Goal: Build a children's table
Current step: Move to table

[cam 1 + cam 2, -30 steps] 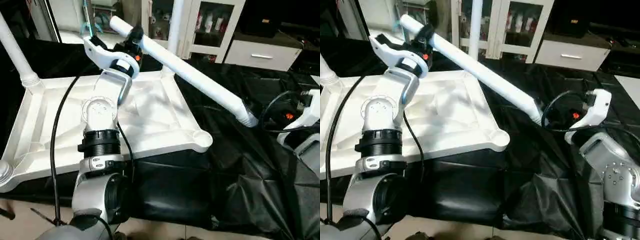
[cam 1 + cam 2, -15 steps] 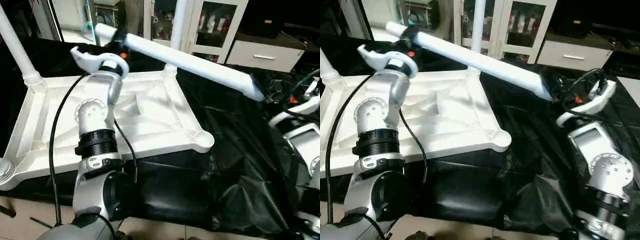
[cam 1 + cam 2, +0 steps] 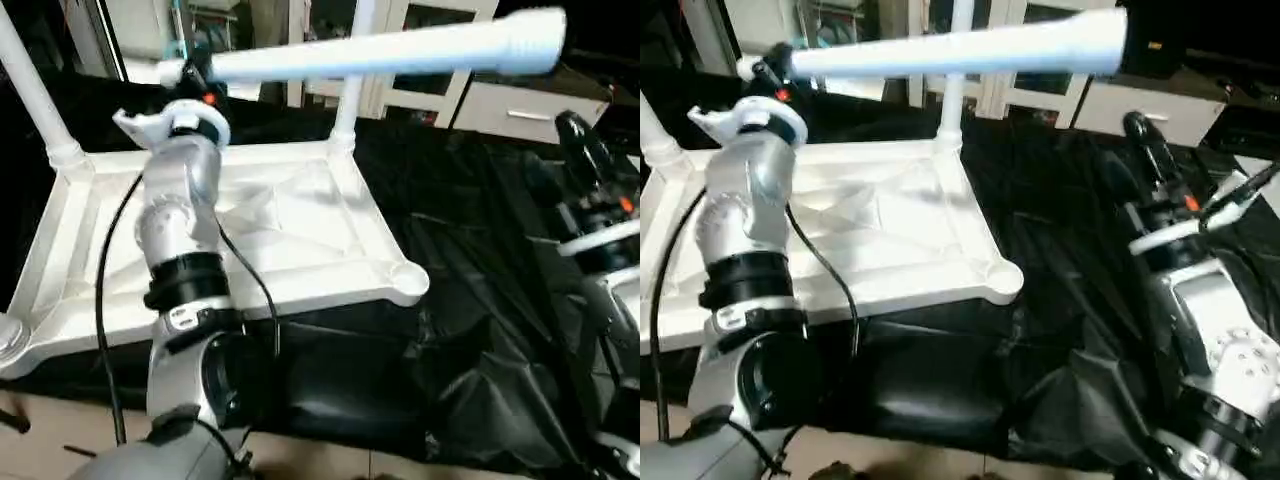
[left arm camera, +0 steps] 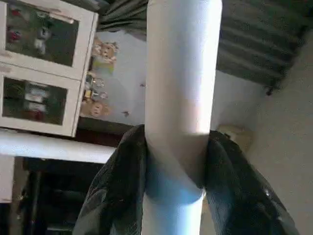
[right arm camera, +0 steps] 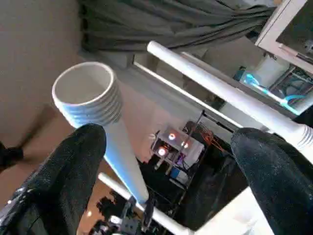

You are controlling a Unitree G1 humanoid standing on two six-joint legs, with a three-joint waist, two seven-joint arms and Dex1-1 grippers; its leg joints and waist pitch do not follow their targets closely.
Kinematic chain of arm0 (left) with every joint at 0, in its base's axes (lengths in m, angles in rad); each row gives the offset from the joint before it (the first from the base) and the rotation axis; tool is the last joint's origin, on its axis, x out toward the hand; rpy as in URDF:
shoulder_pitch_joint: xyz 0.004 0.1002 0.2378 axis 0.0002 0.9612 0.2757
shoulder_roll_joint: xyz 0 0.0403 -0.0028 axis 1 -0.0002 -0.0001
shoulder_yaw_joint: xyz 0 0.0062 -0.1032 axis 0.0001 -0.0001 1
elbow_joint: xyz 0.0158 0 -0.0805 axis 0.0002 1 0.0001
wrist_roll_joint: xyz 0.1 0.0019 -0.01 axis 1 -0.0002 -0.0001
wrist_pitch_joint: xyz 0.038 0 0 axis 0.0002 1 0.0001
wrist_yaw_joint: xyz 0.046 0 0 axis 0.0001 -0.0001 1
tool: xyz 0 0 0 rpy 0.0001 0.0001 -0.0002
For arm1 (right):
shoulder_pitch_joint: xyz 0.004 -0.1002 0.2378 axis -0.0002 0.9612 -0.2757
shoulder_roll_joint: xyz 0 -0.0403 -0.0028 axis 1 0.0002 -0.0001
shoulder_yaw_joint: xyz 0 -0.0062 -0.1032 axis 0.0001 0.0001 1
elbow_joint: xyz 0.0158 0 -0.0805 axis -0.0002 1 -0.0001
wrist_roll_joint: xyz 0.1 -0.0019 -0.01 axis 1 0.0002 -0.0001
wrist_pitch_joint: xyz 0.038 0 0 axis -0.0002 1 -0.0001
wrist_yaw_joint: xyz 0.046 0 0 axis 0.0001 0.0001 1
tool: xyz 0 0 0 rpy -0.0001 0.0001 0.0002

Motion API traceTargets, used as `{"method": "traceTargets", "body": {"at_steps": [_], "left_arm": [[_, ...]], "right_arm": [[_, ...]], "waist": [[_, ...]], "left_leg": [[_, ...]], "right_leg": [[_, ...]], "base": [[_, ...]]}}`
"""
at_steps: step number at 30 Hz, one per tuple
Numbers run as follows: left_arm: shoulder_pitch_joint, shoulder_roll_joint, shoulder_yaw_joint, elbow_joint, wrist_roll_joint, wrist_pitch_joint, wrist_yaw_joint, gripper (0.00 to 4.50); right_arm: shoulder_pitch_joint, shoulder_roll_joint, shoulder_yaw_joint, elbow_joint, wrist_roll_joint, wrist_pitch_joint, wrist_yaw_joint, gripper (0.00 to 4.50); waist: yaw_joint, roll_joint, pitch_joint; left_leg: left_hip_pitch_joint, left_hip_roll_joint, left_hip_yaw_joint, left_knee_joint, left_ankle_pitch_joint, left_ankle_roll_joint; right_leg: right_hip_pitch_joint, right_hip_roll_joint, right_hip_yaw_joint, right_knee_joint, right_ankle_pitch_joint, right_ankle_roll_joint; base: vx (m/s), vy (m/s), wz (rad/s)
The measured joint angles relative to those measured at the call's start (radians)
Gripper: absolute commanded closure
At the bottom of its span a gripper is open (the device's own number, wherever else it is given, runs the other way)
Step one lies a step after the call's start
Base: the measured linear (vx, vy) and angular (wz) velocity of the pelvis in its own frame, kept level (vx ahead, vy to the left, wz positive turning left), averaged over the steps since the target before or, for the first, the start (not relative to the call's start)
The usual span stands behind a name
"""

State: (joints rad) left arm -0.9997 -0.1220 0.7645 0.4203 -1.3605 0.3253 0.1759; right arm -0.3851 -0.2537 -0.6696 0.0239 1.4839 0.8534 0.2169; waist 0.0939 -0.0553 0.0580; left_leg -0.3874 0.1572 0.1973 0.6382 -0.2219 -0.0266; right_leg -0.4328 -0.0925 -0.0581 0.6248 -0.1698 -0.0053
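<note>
The left gripper (image 3: 195, 75) clamps the narrow end of a leg (image 3: 380, 52), held level above the tabletop (image 3: 300, 215) — the right gripper (image 3: 1145, 135), spread wide, waits below its threaded end. Next, probably: tip the threads into the near corner socket (image 3: 408, 278).

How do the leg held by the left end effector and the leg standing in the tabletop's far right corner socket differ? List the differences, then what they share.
1. Pose: the held leg lies nearly level in the air; the fitted leg stands upright.
2. State: the held leg is gripped near one end by the left end effector, its threaded end free; the fitted leg's lower end sits in a corner socket of the tabletop.
Shared: both are white tubes.
</note>
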Motion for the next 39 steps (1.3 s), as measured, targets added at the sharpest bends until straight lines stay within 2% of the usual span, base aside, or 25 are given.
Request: {"method": "traceTargets", "body": {"at_steps": [4,6,7,9,12,13,16,18,19,22,23,25,27,31,35,39], "left_arm": [[0.010,0.019,-0.017,0.000,0.016,0.012,-0.004,3.07],[0.020,0.031,-0.057,-0.001,0.045,0.032,-0.024,3.07],[0.027,0.040,-0.078,-0.003,0.062,0.047,-0.036,3.07],[0.041,0.051,-0.118,-0.019,0.091,0.086,-0.056,3.07],[0.045,0.069,-0.120,-0.025,0.093,0.108,-0.066,3.07],[0.045,0.074,-0.124,-0.025,0.093,0.113,-0.070,3.07],[0.050,0.094,-0.155,-0.042,0.105,0.141,-0.098,3.07],[0.055,0.105,-0.197,-0.069,0.126,0.173,-0.125,3.07],[0.057,0.112,-0.228,-0.084,0.142,0.194,-0.144,3.07],[0.078,0.132,-0.322,-0.139,0.187,0.254,-0.202,3.07],[0.082,0.134,-0.342,-0.146,0.193,0.267,-0.218,3.07],[0.104,0.190,-0.428,-0.184,0.241,0.317,-0.288,3.07],[0.105,0.206,-0.478,-0.209,0.268,0.346,-0.330,3.07],[0.105,0.213,-0.520,-0.242,0.278,0.375,-0.371,3.07],[0.104,0.231,-0.538,-0.269,0.287,0.405,-0.403,3.07],[0.105,0.228,-0.548,-0.286,0.288,0.416,-0.414,3.07]], "right_arm": [[0.008,-0.059,-0.020,-0.013,-0.007,-0.009,0.034,0.00],[0.008,-0.101,-0.027,-0.006,-0.030,-0.021,0.052,0.00],[0.006,-0.127,-0.027,0.008,-0.051,-0.033,0.056,0.00],[-0.002,-0.235,-0.026,0.099,-0.157,-0.077,0.057,0.00],[-0.014,-0.312,-0.010,0.221,-0.279,-0.140,0.045,0.00],[-0.014,-0.326,-0.009,0.257,-0.309,-0.157,0.038,0.00],[-0.014,-0.339,0.005,0.294,-0.338,-0.161,0.057,0.00],[-0.009,-0.358,0.040,0.264,-0.343,-0.138,0.119,0.00],[-0.005,-0.370,0.075,0.218,-0.349,-0.117,0.168,0.00],[0.036,-0.412,0.229,0.038,-0.398,-0.082,0.307,0.00],[0.041,-0.418,0.262,0.008,-0.408,-0.078,0.332,0.00],[0.029,-0.410,0.326,-0.036,-0.415,-0.061,0.359,0.00],[0.004,-0.405,0.348,-0.054,-0.411,-0.043,0.361,0.00],[-0.023,-0.432,0.370,-0.072,-0.413,-0.025,0.403,0.00],[0.000,-0.477,0.384,-0.090,-0.413,0.011,0.498,0.00],[0.068,-0.518,0.388,-0.118,-0.386,0.060,0.599,0.00]], "waist": [[0.001,-0.001,0.000],[0.002,-0.001,0.000],[0.002,-0.001,0.000],[0.005,-0.001,0.000],[0.003,-0.003,0.000],[0.002,-0.003,0.000],[-0.004,-0.003,0.000],[-0.005,-0.003,0.000],[-0.005,-0.003,0.000],[-0.004,-0.006,0.000],[-0.002,-0.006,0.000],[-0.004,-0.007,0.000],[-0.002,-0.007,0.000],[0.005,-0.009,0.001],[0.007,-0.010,0.001],[0.013,-0.011,0.002]], "left_leg": [[0.000,0.000,0.000,0.000,0.000,-0.001],[-0.001,0.000,0.000,0.000,0.000,-0.001],[-0.001,0.000,0.000,0.000,0.000,-0.001],[-0.002,0.000,0.000,0.000,0.001,-0.002],[-0.002,0.000,0.000,0.000,0.001,-0.002],[-0.002,0.000,0.000,0.000,0.001,-0.002],[-0.002,0.000,0.000,0.000,0.001,-0.002],[-0.002,0.001,0.000,0.000,0.002,0.000],[-0.002,0.001,0.000,0.000,0.004,0.004],[0.000,0.004,-0.001,-0.001,0.004,0.004],[0.000,0.005,-0.001,-0.001,0.004,0.004],[0.002,0.005,0.000,-0.001,0.005,0.004],[0.002,0.005,0.001,-0.001,0.004,0.002],[0.003,0.006,0.002,-0.001,0.005,0.001],[0.003,0.006,0.002,-0.001,0.006,0.001],[0.003,0.006,0.002,-0.001,0.006,0.001]], "right_leg": [[0.000,0.000,0.000,-0.002,0.002,0.004],[0.000,0.000,0.000,-0.003,0.003,0.006],[0.001,0.000,0.000,-0.004,0.004,0.006],[0.002,0.000,-0.001,-0.009,0.006,0.008],[0.004,0.000,-0.002,-0.010,0.008,0.008],[0.004,0.000,-0.002,-0.010,0.008,0.008],[0.003,0.000,-0.002,-0.009,0.008,0.008],[0.003,0.000,-0.002,-0.009,0.008,0.008],[0.003,0.000,-0.002,-0.009,0.008,0.008],[0.006,0.001,-0.004,-0.010,0.007,0.008],[0.008,0.001,-0.005,-0.011,0.008,0.007],[0.010,0.001,-0.005,-0.012,0.008,0.007],[0.011,0.000,-0.005,-0.013,0.008,0.006],[0.016,0.000,-0.005,-0.014,0.008,0.006],[0.016,0.000,-0.005,-0.014,0.008,0.006],[0.016,0.000,-0.006,-0.014,0.008,0.006]], "base": [[0.000,0.000,0.00],[0.000,0.000,0.00],[0.000,0.000,0.00],[0.000,0.000,0.00],[0.000,0.000,0.00],[0.000,0.000,0.00],[0.000,0.000,0.00],[0.000,0.000,0.00],[0.000,0.000,0.00],[0.000,0.000,0.00],[0.000,0.000,0.00],[0.000,0.000,0.00],[0.000,0.000,0.00],[0.000,0.000,0.00],[0.000,0.000,0.00],[0.000,0.000,0.00]]}}
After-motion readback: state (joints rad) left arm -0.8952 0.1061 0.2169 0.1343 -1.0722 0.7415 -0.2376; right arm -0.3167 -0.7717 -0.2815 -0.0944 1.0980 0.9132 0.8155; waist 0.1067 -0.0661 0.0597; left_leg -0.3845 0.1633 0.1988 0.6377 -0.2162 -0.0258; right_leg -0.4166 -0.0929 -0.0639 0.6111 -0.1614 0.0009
